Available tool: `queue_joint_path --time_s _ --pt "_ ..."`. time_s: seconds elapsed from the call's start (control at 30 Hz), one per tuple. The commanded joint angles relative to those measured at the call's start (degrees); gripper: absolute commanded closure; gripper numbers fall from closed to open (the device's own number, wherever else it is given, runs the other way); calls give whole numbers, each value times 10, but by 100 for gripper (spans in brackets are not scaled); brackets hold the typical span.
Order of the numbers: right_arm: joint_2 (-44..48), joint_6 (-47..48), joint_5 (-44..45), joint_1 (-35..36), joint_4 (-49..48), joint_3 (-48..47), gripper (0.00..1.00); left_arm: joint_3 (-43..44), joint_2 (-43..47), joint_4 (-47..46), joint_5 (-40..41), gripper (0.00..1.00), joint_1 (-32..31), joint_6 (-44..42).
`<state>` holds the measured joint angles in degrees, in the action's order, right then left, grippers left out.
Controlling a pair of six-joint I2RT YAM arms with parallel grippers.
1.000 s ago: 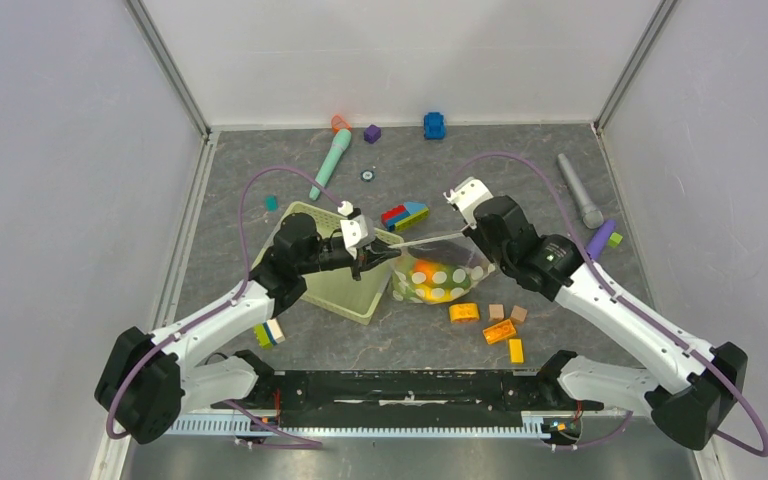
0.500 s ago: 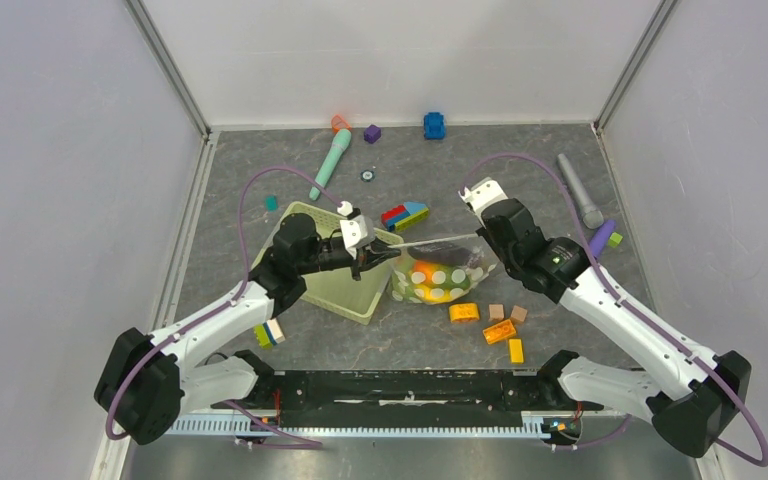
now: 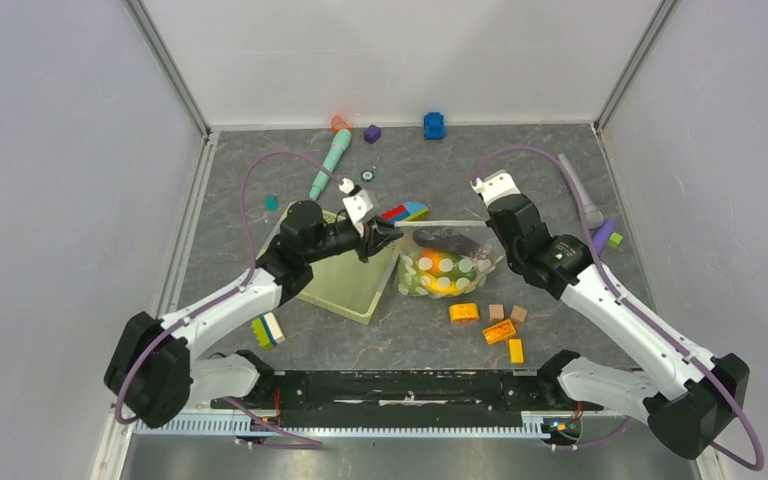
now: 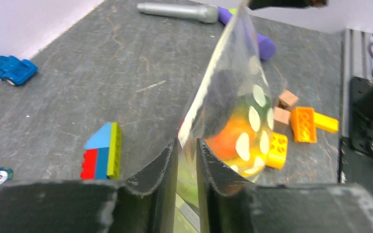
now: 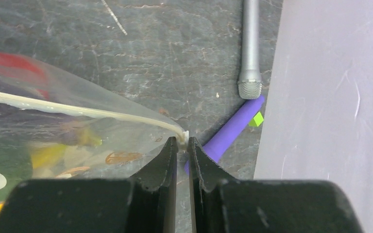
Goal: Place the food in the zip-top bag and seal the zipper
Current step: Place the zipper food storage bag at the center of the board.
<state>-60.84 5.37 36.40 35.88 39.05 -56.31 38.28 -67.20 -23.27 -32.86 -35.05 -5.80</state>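
Grey, stone-patterned worktop (image 3: 260, 180) is filling the floor of a white-walled cell, and the zip-top bag (image 3: 442, 268) is hanging just above it, between the two arms and beside the pale green basket (image 3: 345, 290). The food (image 4: 226, 138) is sitting inside the bag, showing orange, yellow and green through the dotted film. None of it seems to be lying loose outside.

The zipper (image 5: 68, 109) is running as one taut, pale strip along the bag's top edge. Its long axis is lying left to right across the cell, from one arm to the other. The left gripper (image 4: 186, 151) is opening at the bag's left top corner, its jaws slightly parted at the film. The right gripper (image 5: 182, 145) is clamping the opposite corner at the very end of the strip, with only a thin slit showing between its jaws. Each arm is therefore at its own end of the closure, with neither nearer to the middle.

Whether the strip is already pressed closed along its length is not clear. Sealing would probably mean one gripper sliding along that axis while the other is anchoring its end.
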Motion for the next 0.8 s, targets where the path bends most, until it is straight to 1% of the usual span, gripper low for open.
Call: queue_joint_path --time_s 0.0,0.03,0.07,0.1,0.13,0.23,0.37,0.47,0.63,0.77 --pt "-6 1 41 -13 -64 1 100 84 -58 -3 79 61 3 87" --pt "-8 1 41 -16 -75 -1 100 99 -74 10 81 45 3 90" --pt "-12 2 37 -21 -88 -2 100 116 -91 23 85 22 3 93" --pt "-15 3 31 -27 -98 -3 100 129 -104 33 90 5 3 97" --pt "-18 5 22 -35 -110 -5 100 137 -112 38 97 1 3 101" --pt "-37 12 5 -64 -139 -12 100 150 -119 43 108 0 3 114" --pt "-79 36 -12 -112 -166 -43 100 137 -93 35 121 0 3 115" --pt "-118 47 -31 -153 -178 -72 100 125 -71 42 182 0 3 125" --pt "-192 62 -88 -225 -203 -120 100 94 -16 71 303 0 3 161" --pt "-275 64 -136 -284 -216 -195 100 71 42 125 384 0 3 195"
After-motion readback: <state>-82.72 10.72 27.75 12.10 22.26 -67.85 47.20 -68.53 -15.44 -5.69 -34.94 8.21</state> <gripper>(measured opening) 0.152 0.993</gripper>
